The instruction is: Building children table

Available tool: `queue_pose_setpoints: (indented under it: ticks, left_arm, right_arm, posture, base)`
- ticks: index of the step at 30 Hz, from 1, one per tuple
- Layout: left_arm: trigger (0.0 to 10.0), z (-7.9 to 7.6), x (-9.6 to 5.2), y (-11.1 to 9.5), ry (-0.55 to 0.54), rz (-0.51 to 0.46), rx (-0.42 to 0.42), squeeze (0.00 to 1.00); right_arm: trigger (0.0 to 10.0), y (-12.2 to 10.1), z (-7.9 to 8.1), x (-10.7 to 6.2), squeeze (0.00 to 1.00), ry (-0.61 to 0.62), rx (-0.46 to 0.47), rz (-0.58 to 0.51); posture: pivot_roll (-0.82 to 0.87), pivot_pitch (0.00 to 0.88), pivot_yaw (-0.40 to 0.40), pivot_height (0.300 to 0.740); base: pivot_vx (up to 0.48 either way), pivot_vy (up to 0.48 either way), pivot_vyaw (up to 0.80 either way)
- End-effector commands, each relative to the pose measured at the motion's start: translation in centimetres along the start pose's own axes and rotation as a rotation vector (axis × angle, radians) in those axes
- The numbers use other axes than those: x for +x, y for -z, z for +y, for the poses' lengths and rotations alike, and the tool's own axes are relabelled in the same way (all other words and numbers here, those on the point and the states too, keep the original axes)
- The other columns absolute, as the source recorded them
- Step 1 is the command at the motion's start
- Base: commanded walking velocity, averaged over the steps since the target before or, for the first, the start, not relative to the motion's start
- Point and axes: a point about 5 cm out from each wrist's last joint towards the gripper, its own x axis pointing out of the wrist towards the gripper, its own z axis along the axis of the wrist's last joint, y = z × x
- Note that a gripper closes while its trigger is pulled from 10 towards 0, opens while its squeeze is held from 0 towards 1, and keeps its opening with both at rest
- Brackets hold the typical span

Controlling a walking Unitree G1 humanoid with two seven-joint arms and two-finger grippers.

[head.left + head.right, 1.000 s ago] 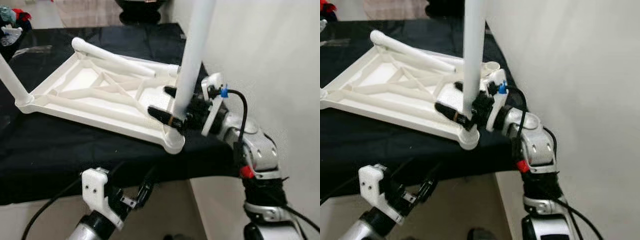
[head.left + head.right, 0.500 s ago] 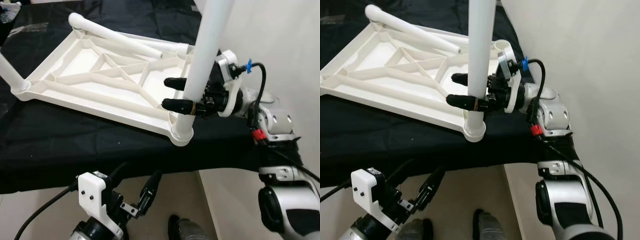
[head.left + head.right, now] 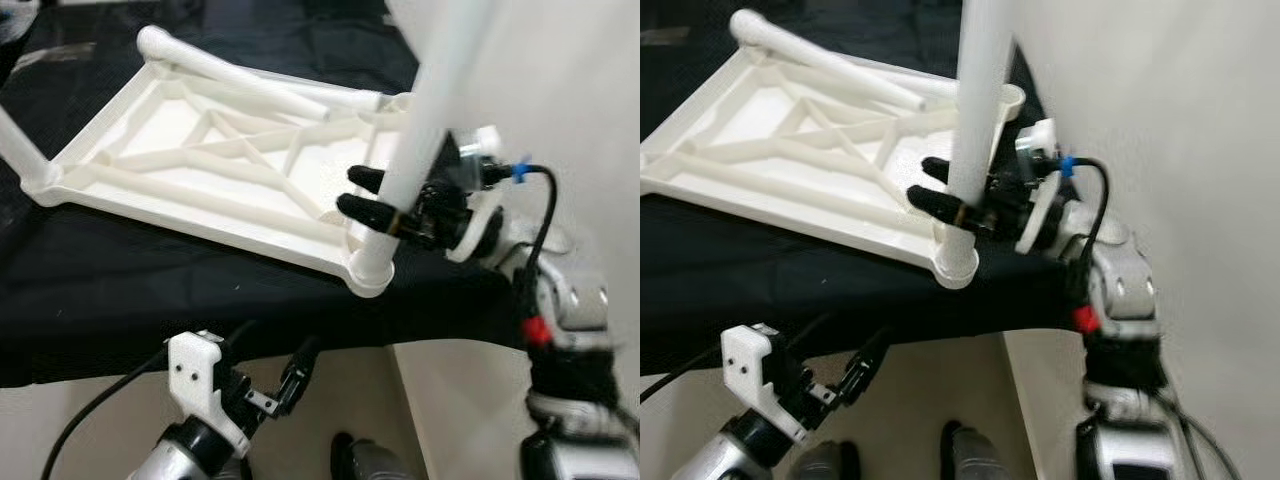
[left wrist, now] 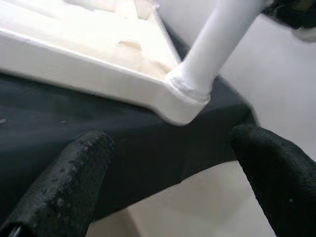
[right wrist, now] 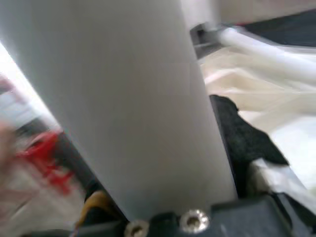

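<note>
The white tabletop panel [image 3: 210, 170] is laid underside-up on a black cloth [image 3: 120, 290], its near right corner at the cloth's front edge. A white table leg [image 3: 420, 150] is seated upright in that corner socket [image 3: 368, 272]. The right gripper [image 3: 375, 197] is clamped around the leg just above the socket. A loose leg [image 3: 235, 85] lies across the panel's far side. The left gripper [image 3: 280, 385] is held below the cloth's front edge, its fingers [image 4: 64, 182] spread apart.
</note>
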Motion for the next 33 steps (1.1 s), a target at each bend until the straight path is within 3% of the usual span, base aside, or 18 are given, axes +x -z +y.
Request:
queue_pose_setpoints:
  ticks: [1,2,5,8,10,11,14,15,17,18,19,20,21,22,23,25,28,33]
  left_arm:
    - [10.0,0.8,0.7,1.3,-0.013,0.022,-0.011,0.0]
    - [10.0,1.3,1.4,1.8,-0.016,0.023,-0.009,0.0]
    - [10.0,2.1,2.5,2.3,-0.026,0.019,-0.007,0.0]
    - [10.0,2.4,3.0,2.3,-0.035,0.009,-0.008,0.0]
    - [10.0,2.4,3.0,2.3,-0.035,0.009,-0.008,0.0]
    - [10.0,2.4,3.0,2.3,-0.041,-0.001,-0.006,0.0]
    - [10.0,2.4,3.0,2.3,-0.041,-0.001,-0.006,0.0]
    - [10.0,2.2,2.9,2.2,-0.04,-0.008,-0.004,0.0]
    - [10.0,1.9,2.6,2.1,-0.036,-0.011,-0.005,0.0]
    - [10.0,1.5,2.1,1.9,-0.029,-0.011,-0.009,0.0]
    - [10.0,1.5,2.1,1.9,-0.029,-0.011,-0.009,0.0]
    - [10.0,1.0,1.6,1.7,-0.02,-0.013,-0.014,0.0]
    - [10.0,1.0,1.6,1.7,-0.02,-0.013,-0.014,0.0]
    - [10.0,0.4,1.0,1.4,-0.011,-0.015,-0.017,0.0]
    - [10.0,0.4,1.0,1.4,-0.011,-0.015,-0.017,0.0]
    - [10.0,-0.5,0.0,0.8,0.001,-0.015,-0.023,0.0]
    - [10.0,-0.9,-0.5,0.5,0.002,-0.014,-0.025,0.0]
    - [10.0,-2.0,-2.2,-0.7,0.007,0.005,-0.032,0.0]
  right_arm:
    - [0.0,5.9,-1.1,-2.4,0.0,0.587,0.121,0.29]
    - [0.0,7.2,-0.6,-1.7,0.0,0.696,0.111,0.329]
    - [0.0,8.3,1.5,3.0,0.0,0.524,0.104,0.333]
    - [0.0,8.3,2.1,5.0,0.0,0.476,0.125,0.314]
    - [0.0,8.3,2.1,5.0,0.0,0.476,0.125,0.314]
    - [3.9,8.1,3.2,5.6,0.0,0.45,0.146,0.319]
    - [3.9,8.1,3.2,5.6,0.0,0.45,0.146,0.319]
    - [10.0,7.9,4.1,5.4,0.0,0.428,0.145,0.337]
    - [10.0,7.5,4.7,5.1,0.0,0.391,0.141,0.331]
    - [10.0,7.0,4.8,4.8,1.0,0.29,0.131,0.286]
    - [10.0,7.0,4.8,4.8,1.0,0.29,0.131,0.286]
    - [10.0,6.2,4.5,4.6,1.0,0.167,0.103,0.22]
    - [10.0,6.2,4.5,4.6,1.0,0.167,0.103,0.22]
    - [10.0,5.3,3.8,4.4,1.0,-0.004,0.095,0.15]
    - [10.0,5.3,3.8,4.4,1.0,-0.004,0.095,0.15]
    - [10.0,3.3,1.0,3.8,1.0,-0.18,0.026,0.078]
    - [10.0,2.4,-0.1,3.2,1.0,-0.264,-0.02,0.061]
    - [10.0,-1.7,-3.4,1.4,1.0,-0.535,-0.065,0.046]
  posture:
    - [-0.01,0.09,-0.133,0.74]
    - [-0.03,0.059,-0.13,0.74]
    - [-0.04,0.025,-0.135,0.74]
    - [0.0,0.014,-0.141,0.74]
    - [0.0,0.014,-0.141,0.74]
    - [0.0,0.03,-0.137,0.74]
    - [0.0,0.03,-0.137,0.74]
    - [0.01,0.045,-0.132,0.74]
    - [0.01,0.065,-0.125,0.74]
    - [0.0,0.099,-0.114,0.74]
    - [0.0,0.099,-0.114,0.74]
    - [0.02,0.132,-0.11,0.74]
    - [0.02,0.132,-0.11,0.74]
    - [0.03,0.162,-0.106,0.74]
    - [0.03,0.162,-0.106,0.74]
    - [0.05,0.201,-0.09,0.74]
    - [0.07,0.223,-0.08,0.74]
    - [0.13,0.294,-0.046,0.74]
  base:
    - [0.0,0.0,0.0]
    - [0.0,0.0,0.0]
    - [0.0,0.0,0.0]
    - [0.0,0.0,0.0]
    - [0.0,0.0,0.0]
    - [0.0,0.0,0.0]
    - [0.0,0.0,0.0]
    - [0.0,0.0,0.0]
    - [0.0,0.0,0.0]
    - [0.0,0.0,0.0]
    - [0.0,0.0,0.0]
    - [0.0,0.0,0.0]
    - [0.0,0.0,0.0]
    - [0.0,0.0,0.0]
    - [0.0,0.0,0.0]
    - [0.0,0.0,0.0]
    - [0.0,0.0,0.0]
    - [0.0,0.0,0.0]
